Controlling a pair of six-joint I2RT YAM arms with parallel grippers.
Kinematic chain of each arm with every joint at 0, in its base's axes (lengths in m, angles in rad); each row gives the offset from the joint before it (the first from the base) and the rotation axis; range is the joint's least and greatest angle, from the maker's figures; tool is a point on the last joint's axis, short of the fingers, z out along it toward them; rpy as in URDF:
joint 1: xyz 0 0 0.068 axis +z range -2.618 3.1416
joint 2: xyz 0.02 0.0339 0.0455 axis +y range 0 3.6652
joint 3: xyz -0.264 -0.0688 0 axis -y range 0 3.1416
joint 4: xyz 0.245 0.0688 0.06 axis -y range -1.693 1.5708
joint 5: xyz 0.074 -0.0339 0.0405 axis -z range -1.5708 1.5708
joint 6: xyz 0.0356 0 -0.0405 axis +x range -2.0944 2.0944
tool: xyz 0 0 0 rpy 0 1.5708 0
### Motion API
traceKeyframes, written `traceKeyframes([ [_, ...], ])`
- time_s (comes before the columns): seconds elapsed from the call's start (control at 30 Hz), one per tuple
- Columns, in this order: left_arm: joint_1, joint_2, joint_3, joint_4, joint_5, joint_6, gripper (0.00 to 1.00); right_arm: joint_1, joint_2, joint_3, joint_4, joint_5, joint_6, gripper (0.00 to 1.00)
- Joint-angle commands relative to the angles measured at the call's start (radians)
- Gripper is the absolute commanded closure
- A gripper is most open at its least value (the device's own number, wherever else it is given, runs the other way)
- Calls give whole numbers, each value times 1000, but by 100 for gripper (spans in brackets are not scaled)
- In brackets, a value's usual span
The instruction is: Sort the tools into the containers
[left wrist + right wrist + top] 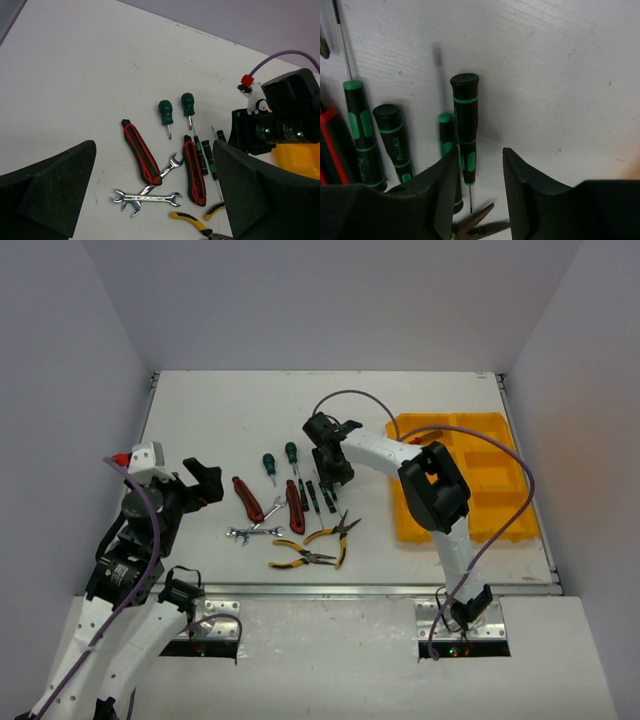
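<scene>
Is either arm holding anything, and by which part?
Nothing is clamped. The right fingers stand open around a slim black-green screwdriver near its tip; left fingers empty.

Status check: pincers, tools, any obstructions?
Left pincer open, hovering left of tools. Right pincer open, straddling slim green-black screwdriver. One red tool seen in yellow tray. Pliers tips and neighbouring screwdrivers crowd it.

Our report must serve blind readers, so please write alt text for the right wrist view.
The right gripper, open, frames a slim black-and-green screwdriver between its black fingers, against the white table. More black-and-green screwdrivers lie at the left, and metal plier tips show at the bottom.
</scene>
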Motion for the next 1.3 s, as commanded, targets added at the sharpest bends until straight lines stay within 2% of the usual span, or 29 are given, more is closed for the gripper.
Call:
traceKeyframes([
  [0.0,-11,-11,1,36,2,-2,0,3,42,76,3,8,-5,60],
  [0.23,-11,-18,-1,37,3,-2,0,-21,120,96,2,-13,5,68],
  [0.3,-11,-22,-1,36,3,-2,0,-23,127,84,6,-24,12,77],
  [0.37,-11,-25,-1,37,3,-2,0,-28,125,74,11,-31,24,92],
  [0.43,-11,-25,-1,37,4,-2,0,-31,100,57,23,-23,40,100],
  [0.6,-11,-23,-1,37,5,0,0,-67,-25,41,27,1,82,100],
  [0.8,-12,-26,-2,36,5,0,0,-186,-345,-57,83,-38,117,100],
  [0.9,-12,-24,-1,37,7,0,0,-295,-460,-182,114,-76,169,100],
  [1.07,-12,-23,-1,39,9,0,0,-496,-655,-479,258,-198,374,100],
  [1.13,-12,-22,-1,39,11,1,0,-559,-696,-568,314,-198,451,100],
  [1.27,-12,-22,-1,39,11,0,0,-634,-731,-628,305,-147,581,100],
])
